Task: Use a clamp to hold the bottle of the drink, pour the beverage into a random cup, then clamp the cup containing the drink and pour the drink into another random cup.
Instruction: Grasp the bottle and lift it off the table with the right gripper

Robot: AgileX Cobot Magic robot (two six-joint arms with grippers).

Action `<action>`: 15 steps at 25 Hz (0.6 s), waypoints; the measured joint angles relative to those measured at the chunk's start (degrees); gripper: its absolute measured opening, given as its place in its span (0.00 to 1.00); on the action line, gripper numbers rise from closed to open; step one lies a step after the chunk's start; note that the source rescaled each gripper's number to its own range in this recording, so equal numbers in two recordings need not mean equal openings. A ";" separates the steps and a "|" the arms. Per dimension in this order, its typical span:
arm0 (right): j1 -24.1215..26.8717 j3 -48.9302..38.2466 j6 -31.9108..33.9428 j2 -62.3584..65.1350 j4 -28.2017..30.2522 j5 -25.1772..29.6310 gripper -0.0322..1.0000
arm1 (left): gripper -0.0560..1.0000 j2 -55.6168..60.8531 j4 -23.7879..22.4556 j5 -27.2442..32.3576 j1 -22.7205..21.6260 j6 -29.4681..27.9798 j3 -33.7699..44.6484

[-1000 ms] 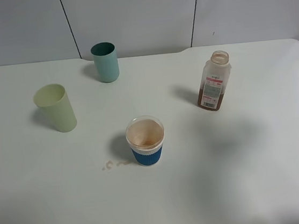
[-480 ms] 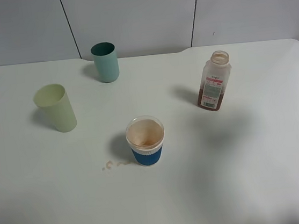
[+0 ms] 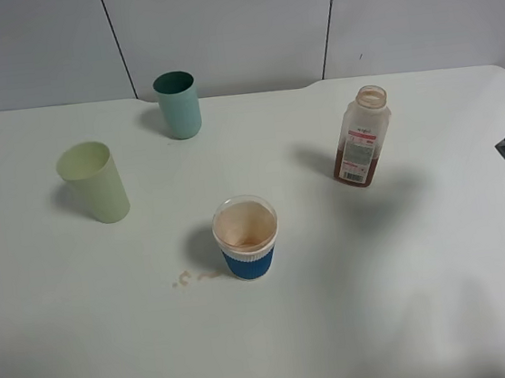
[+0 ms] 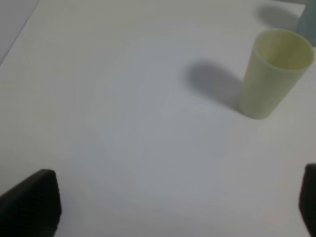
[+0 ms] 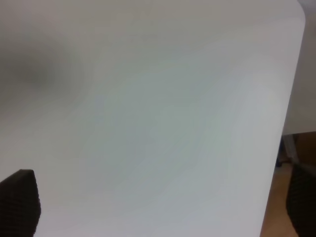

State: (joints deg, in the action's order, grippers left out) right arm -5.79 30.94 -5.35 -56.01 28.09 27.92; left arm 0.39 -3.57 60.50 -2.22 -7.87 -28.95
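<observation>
While the open-mouthed plastic bottle (image 3: 361, 137), part-filled with brown drink, stands upright at the far right of the smooth white table (image 3: 449, 312), three cups stand well apart with open room between: a teal tumbler (image 3: 177, 104) far, a pale green tapered tumbler (image 3: 94, 182) left, and a clear cup (image 3: 246, 237) with a ribbed blue sleeve at centre, brownish inside. Small drops (image 3: 190, 277) lie just left of its base. The left gripper (image 4: 170, 202) is spread wide and empty, its fingertips cut off. The right gripper (image 5: 160, 202) is likewise spread and empty, by the table's rounded right edge. From above only a black fragment of it shows.
</observation>
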 joint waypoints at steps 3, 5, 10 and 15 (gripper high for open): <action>3.21 0.00 0.38 -0.17 0.99 0.00 1.00 | 0.90 0.00 0.00 0.00 0.00 0.00 0.00; 5.17 0.00 0.57 -0.28 2.08 -0.01 1.00 | 0.90 0.00 0.00 0.00 0.00 0.00 0.00; 9.67 0.00 0.57 -0.55 5.04 -2.75 1.00 | 0.90 0.00 0.00 0.00 0.00 0.00 0.00; 17.98 0.00 0.98 -0.55 5.74 -7.75 1.00 | 0.90 0.00 0.00 0.00 0.00 0.00 0.00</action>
State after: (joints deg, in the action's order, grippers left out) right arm 12.18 30.94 -4.37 -56.56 33.83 20.18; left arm 0.39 -3.57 60.50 -2.22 -7.87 -28.95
